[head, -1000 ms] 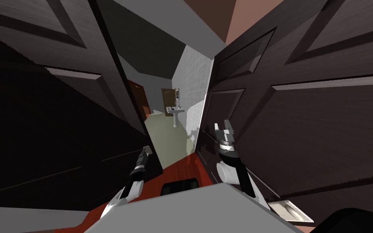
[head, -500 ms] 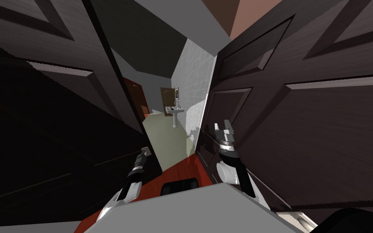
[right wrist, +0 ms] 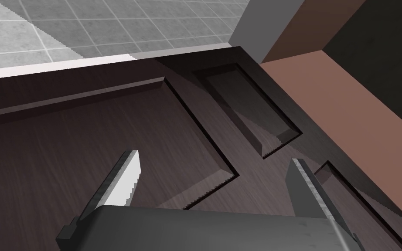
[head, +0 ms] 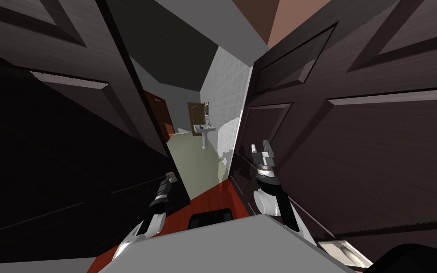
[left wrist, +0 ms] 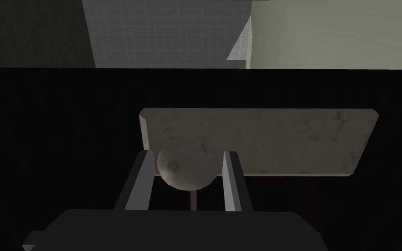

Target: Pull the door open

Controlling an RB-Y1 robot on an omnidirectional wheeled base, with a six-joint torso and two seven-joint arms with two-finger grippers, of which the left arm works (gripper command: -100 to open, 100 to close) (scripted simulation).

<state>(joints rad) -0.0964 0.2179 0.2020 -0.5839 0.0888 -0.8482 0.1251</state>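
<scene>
A dark panelled door (head: 70, 156) stands at my left, its edge along a narrow gap. On it, a round grey knob (left wrist: 187, 167) sits in front of a pale worn plate (left wrist: 283, 139). My left gripper (left wrist: 188, 153) is shut on the knob, one finger pressing each side. In the head view that left gripper (head: 170, 179) sits right at the door's edge. My right gripper (head: 260, 148) hangs open, apart from everything, in front of a second dark panelled door (head: 355, 142) on the right; its fingers (right wrist: 124, 178) stand wide with nothing between them.
Through the gap between the doors lie a pale floor (head: 198, 161), a white pedestal sink (head: 205, 132), a grey tiled wall (head: 224, 99) and a brown door (head: 195, 113) at the back. Red floor (head: 208, 199) lies at my feet. Both doors stand close on either side.
My left gripper's fingers have come together around the knob. The head view has shifted slightly; both arms stay where they were.
</scene>
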